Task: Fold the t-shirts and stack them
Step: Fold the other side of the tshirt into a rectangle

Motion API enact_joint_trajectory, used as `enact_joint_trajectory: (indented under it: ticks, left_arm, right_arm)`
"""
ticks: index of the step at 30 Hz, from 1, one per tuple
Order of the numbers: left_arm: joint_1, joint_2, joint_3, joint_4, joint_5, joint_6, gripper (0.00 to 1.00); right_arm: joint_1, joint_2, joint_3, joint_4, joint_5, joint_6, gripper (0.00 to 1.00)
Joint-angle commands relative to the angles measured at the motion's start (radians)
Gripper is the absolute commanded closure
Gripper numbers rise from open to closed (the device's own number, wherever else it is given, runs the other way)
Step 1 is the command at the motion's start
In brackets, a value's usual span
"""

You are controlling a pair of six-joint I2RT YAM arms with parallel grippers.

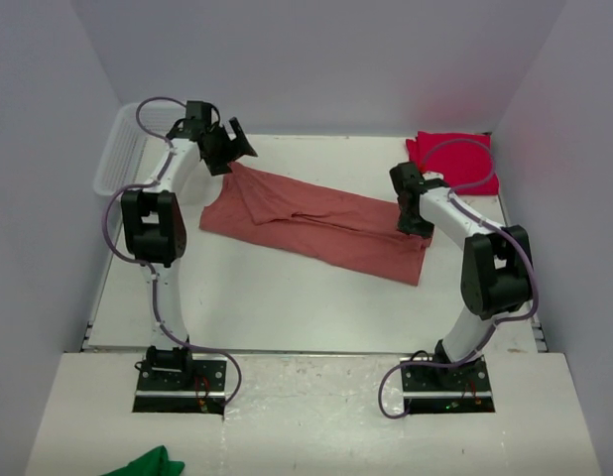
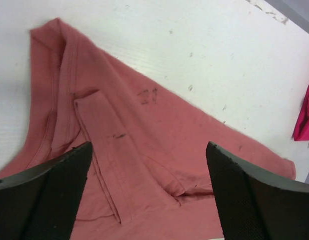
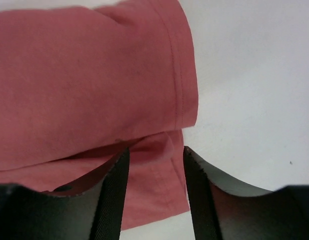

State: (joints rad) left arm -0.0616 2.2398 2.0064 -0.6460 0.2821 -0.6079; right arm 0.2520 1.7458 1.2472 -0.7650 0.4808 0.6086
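The salmon-red t-shirt (image 1: 316,223) lies flat in a long, partly folded strip running diagonally across the table. My left gripper (image 1: 234,149) hovers open and empty over its far left end; in the left wrist view the jaws stand wide apart (image 2: 148,147) above the shirt's folds (image 2: 129,150). My right gripper (image 1: 417,226) is low over the shirt's right end. In the right wrist view its fingers (image 3: 155,156) are a little apart, straddling the hem corner (image 3: 159,180); I see no cloth pinched. The crimson t-shirt (image 1: 455,159) lies folded at the back right and shows in the left wrist view (image 2: 305,115).
A white plastic basket (image 1: 118,154) stands at the back left by the wall. A small green cloth (image 1: 148,463) lies off the table at the near edge. Grey walls enclose the table on three sides.
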Motion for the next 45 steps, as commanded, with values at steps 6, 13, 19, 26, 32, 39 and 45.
enact_joint_trajectory:
  ticks: [6,13,19,26,32,39,45]
  left_arm:
    - [-0.078,-0.219,0.108,0.194,0.043,0.117,0.00]
    - [-0.162,-0.735,-0.444,0.206,-0.155,0.043,0.03]
    - [-0.159,-0.806,-0.609,0.088,-0.330,0.079,0.16]
    - [-0.155,-0.732,-0.656,0.072,-0.141,0.079,1.00]
    - [-0.158,-0.790,-0.825,0.172,-0.023,0.054,1.00]
    - [-0.162,-0.763,-0.902,0.186,-0.072,0.053,0.58]
    - [-0.162,-0.646,-0.902,0.272,-0.083,0.023,0.55]
  right_arm:
    - [0.003,-0.006,0.326,0.031,0.105,-0.159,0.37]
    - [0.125,-0.129,0.152,0.253,-0.506,-0.291,0.26]
    - [0.272,0.148,0.412,0.135,-0.482,-0.380,0.33]
    - [0.290,0.267,0.564,0.063,-0.464,-0.333,0.75]
    - [0.288,0.158,0.410,0.050,-0.364,-0.242,1.00]
    - [0.290,0.042,0.204,0.099,-0.453,-0.234,0.80]
    - [0.290,-0.150,0.034,0.170,-0.510,-0.213,0.78]
